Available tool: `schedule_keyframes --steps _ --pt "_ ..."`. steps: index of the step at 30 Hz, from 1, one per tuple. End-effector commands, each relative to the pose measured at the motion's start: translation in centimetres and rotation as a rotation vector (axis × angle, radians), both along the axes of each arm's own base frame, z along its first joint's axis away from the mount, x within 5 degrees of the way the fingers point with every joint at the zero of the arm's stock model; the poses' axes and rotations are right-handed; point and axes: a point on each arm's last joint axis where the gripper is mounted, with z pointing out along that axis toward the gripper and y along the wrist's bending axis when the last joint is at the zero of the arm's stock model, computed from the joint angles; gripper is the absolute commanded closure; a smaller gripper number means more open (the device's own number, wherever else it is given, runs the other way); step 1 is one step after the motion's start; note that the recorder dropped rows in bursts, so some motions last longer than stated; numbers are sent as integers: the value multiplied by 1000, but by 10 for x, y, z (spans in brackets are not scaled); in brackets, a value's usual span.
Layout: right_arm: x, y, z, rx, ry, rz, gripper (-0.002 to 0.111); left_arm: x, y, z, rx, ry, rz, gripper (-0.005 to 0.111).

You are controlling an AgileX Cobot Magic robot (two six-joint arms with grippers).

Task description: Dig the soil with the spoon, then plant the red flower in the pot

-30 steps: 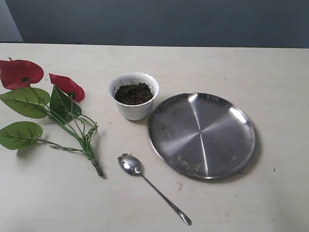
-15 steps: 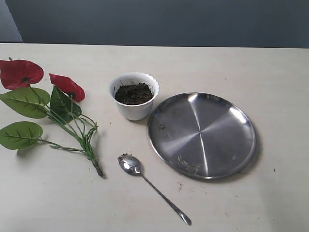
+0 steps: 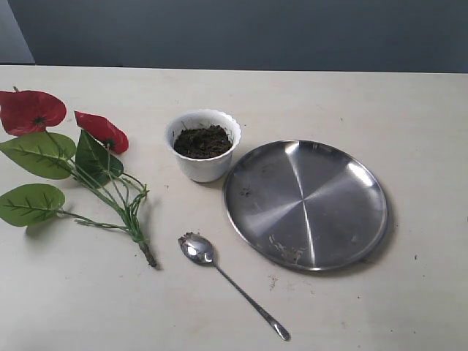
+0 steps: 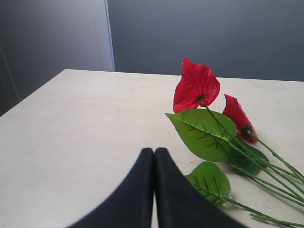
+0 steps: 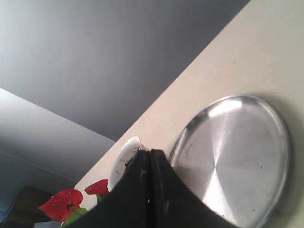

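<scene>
The white scalloped pot [image 3: 202,145] stands mid-table, holding dark soil [image 3: 202,141]. The steel spoon [image 3: 228,281] lies in front of it, bowl toward the flower, handle pointing to the table's front edge. At the left lies the red flower [image 3: 67,157], blooms to the far side, stems toward the spoon. Neither arm shows in the exterior view. In the left wrist view my left gripper [image 4: 154,151] is shut and empty, beside the red flower [image 4: 196,88]. In the right wrist view my right gripper [image 5: 150,153] is shut and empty, partly hiding the pot [image 5: 123,159].
A large round steel plate [image 3: 306,202] lies right of the pot, with a few soil crumbs on it; it also shows in the right wrist view, plate [image 5: 237,152]. The beige table [image 3: 380,102] ends at a dark wall behind.
</scene>
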Motion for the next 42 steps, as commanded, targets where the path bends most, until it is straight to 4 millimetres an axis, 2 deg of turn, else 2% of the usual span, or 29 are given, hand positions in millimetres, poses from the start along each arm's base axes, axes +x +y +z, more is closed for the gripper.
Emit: schedule_keyframes --steps 1,7,11,15,19,23,26,28,32,37,42 --pt "-1 2 -2 -9 15 26 109 0 0 0 6 -6 -3 106" --pt "-1 1 -2 -120 -39 33 109 0 0 0 6 -6 -3 106" --pt "-7 10 -5 -251 -60 176 109 0 0 0 6 -6 -3 106" --pt "-13 16 22 -377 -190 276 109 0 0 0 6 -6 -3 106" --pt "-8 17 55 -474 -258 288 109 0 0 0 6 -6 -3 106" --pt "12 23 97 -637 -275 386 109 0 0 0 6 -6 -3 106" --pt "38 29 123 -763 -209 505 109 0 0 0 6 -6 -3 106" --pt "55 31 134 -821 -167 558 109 0 0 0 6 -6 -3 106" --pt "93 48 153 -818 -128 674 109 0 0 0 6 -6 -3 106" --pt "116 82 154 -901 -104 843 109 0 0 0 6 -6 -3 106" --pt "131 120 134 -1037 0 890 109 0 0 0 6 -6 -3 106"
